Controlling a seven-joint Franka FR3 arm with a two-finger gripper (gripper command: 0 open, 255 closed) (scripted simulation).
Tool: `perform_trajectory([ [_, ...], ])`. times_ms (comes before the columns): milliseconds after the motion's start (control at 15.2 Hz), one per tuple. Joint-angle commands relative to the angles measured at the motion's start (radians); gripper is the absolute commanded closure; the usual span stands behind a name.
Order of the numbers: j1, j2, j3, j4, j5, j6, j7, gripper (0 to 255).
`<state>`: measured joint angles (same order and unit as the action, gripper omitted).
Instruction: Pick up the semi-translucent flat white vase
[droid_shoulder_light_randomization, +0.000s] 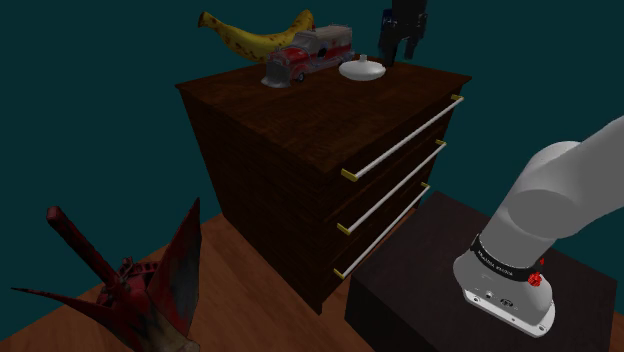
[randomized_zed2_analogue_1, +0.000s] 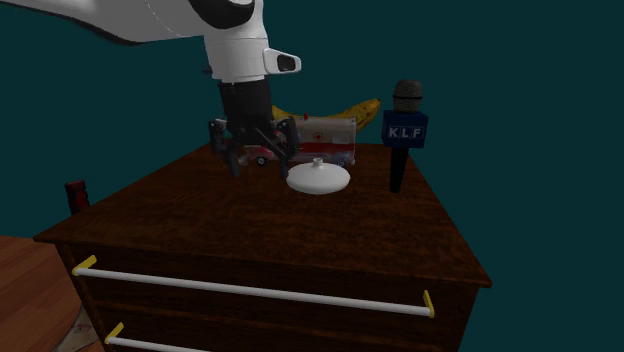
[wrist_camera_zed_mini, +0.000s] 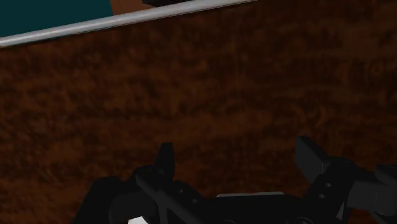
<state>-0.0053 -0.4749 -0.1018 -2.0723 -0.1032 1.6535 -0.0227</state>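
Note:
The flat white vase (droid_shoulder_light_randomization: 362, 69) (randomized_zed2_analogue_1: 319, 178), a low disc with a small neck, sits on the dark wooden dresser top (droid_shoulder_light_randomization: 300, 110) (randomized_zed2_analogue_1: 250, 220). My black gripper (droid_shoulder_light_randomization: 400, 52) (randomized_zed2_analogue_1: 260, 170) hovers open a little above the dresser top. It is beside the vase, on the vase's right in the shoulder view and on its left in the second exterior view, not touching it. In the wrist view the gripper (wrist_camera_zed_mini: 238, 156) has its fingers spread over bare wood (wrist_camera_zed_mini: 210, 95) with nothing between them.
Behind the vase are a toy fire truck (droid_shoulder_light_randomization: 310, 52) (randomized_zed2_analogue_1: 322, 140) and a banana (droid_shoulder_light_randomization: 255, 38) (randomized_zed2_analogue_1: 355, 108). A black microphone (randomized_zed2_analogue_1: 404, 130) stands upright close to the vase. The dresser's front has white drawer handles (droid_shoulder_light_randomization: 400, 135) (wrist_camera_zed_mini: 114, 22). A red object (droid_shoulder_light_randomization: 140, 285) lies on the floor.

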Motion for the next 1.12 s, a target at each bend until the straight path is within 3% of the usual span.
perform_trajectory([
  [0,-0.002,0.086,-0.024,0.085,0.003,-0.001,-0.036,0],
  [462,-0.012,0.385,-0.083,0.424,0.048,-0.055,-0.146,0],
  [792,-0.044,0.635,-0.113,0.754,0.107,-0.150,-0.224,0],
  [1056,-0.044,0.631,-0.111,0.707,0.106,-0.109,-0.224,0],
])
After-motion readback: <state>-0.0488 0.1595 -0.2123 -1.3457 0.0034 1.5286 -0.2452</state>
